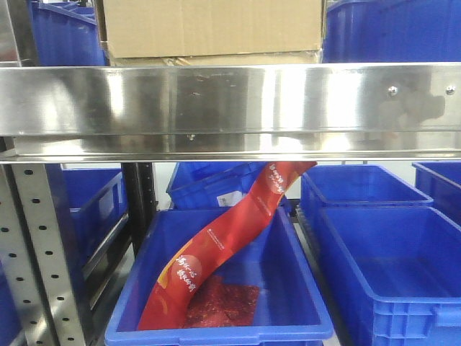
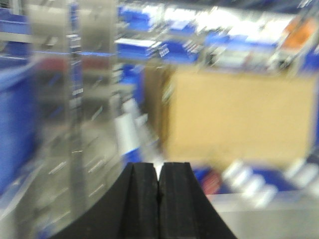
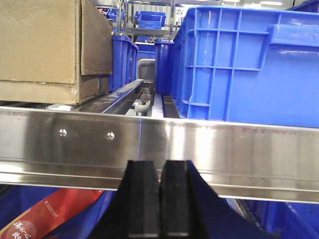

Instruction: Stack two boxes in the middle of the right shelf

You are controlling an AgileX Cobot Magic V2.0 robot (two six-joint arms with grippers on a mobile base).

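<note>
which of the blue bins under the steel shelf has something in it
The front-left bin, directly below the shelf rail: a long red packet leans out of it. The bins to its right look empty.

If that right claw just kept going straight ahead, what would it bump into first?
Most likely the shelf's shiny steel front rail, right ahead of the shut right gripper; how far off it is can't be judged.

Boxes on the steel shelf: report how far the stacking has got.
Looks done: the large box sits on the thin flat box on the shelf. In hand: nothing; left end effector and right end effector are shut, empty. Left: apparently nothing.
</note>
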